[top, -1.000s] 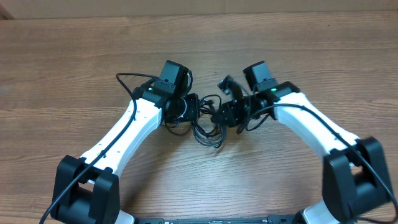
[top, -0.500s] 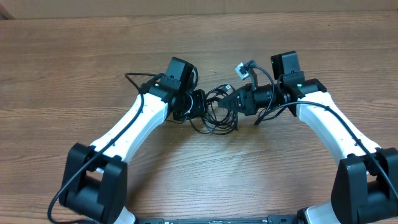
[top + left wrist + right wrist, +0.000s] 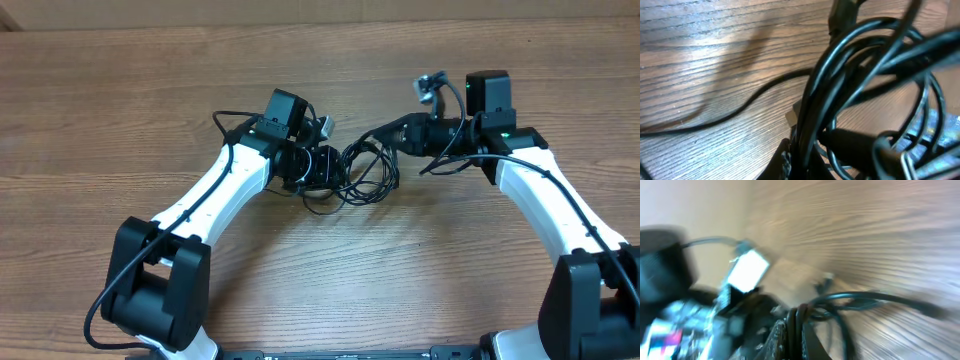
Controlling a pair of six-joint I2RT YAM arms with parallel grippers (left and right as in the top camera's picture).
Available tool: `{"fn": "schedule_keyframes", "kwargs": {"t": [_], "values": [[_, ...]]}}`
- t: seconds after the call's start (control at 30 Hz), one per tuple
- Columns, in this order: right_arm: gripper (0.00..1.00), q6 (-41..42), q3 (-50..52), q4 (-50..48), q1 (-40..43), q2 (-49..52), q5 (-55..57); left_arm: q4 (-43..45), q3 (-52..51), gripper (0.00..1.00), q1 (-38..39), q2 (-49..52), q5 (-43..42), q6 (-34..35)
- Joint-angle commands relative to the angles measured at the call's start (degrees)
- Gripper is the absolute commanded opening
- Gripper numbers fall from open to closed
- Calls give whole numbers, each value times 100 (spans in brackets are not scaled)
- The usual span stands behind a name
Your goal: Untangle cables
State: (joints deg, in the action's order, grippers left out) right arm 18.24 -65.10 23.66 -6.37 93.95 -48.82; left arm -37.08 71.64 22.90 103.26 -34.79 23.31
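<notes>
Cables (image 3: 815, 100) — black looped tangle, left claw (image 3: 333, 166) and right claw (image 3: 398, 132) seemingly clamping strands

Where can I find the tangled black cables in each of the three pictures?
Overhead: the cables lie near the centre of the picture.
Left wrist: cables fill the right half, very close.
Right wrist: cables are blurred, bottom centre.
Shared landmark: the wooden table, with its grain visible in all views.

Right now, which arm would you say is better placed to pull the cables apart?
Probably right: the right tool grips strands at the edge of the cables, while the left tool anchors the bundle.
</notes>
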Motion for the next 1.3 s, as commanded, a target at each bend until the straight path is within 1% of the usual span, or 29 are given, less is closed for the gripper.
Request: {"fn": "schedule_keyframes", "kwargs": {"t": [0.0, 0.1, 0.23, 0.3, 0.33, 0.37, 0.43, 0.5, 0.57, 0.6, 0.63, 0.7, 0.87, 0.97, 1.03, 1.1, 1.13, 1.23, 1.27], "values": [[4, 643, -203, -13, 378, -404, 2074, -282, -240, 4, -48, 256, 262, -452], [4, 643, -203, 422, 365, -404, 2649, -35, -240, 4, -175, 234, -127, -452], [4, 645, -125, 1027, 304, -404, 3657, 511, -240, 4, -420, 232, -881, -450], [8, 645, -7, 1224, 271, -404, 4092, 684, -240, 4, -525, 232, -1010, -450], [13, 643, 76, 1263, 264, -404, 4129, 721, -240, 4, -573, 232, -997, -450], [18, 640, 146, 1283, 264, -404, 4103, 734, -240, 4, -610, 232, -940, -450], [22, 501, 254, 1318, 251, -404, 3825, 706, -240, 4, -638, 232, -669, -450], [31, -225, 306, 1318, 208, -404, 3060, 640, -240, 4, -634, 232, -278, -450], [38, -1108, 306, 1318, 107, -404, 2302, 557, -240, 4, -579, 232, 13, -450], [44, -1384, 304, 1311, 57, -404, 2087, 533, -240, 4, -538, 234, 129, -450], [49, -1578, 299, 1303, -4, -407, 1969, 522, -240, 4, -481, 238, 256, -448], [50, -1742, 299, 1279, -105, -404, 1958, 525, -243, 4, -361, 238, 623, -439], [48, -1749, 299, 1285, -382, -404, 1954, 538, -249, 4, -31, 238, 1803, -33], [48, -1674, 302, 1270, -601, -404, 1961, 603, -258, 4, 83, 251, 2181, 42], [45, -1552, 304, 1250, -708, -404, 1961, 608, -258, 4, 107, 293, 2385, 146], [45, -1626, 328, 1202, -782, -404, 2050, 605, -258, 4, 109, 398, 2428, 160], [45, -1843, 350, 1182, -813, -404, 2114, 603, -258, 4, 109, 450, 2426, 160], [45, -2896, 538, 1025, -968, -400, 2286, 645, -258, 4, 109, 713, 2422, 157], [45, -3008, 577, 953, -1014, -391, 2282, 675, -258, 4, 109, 780, 2422, 157]]}}
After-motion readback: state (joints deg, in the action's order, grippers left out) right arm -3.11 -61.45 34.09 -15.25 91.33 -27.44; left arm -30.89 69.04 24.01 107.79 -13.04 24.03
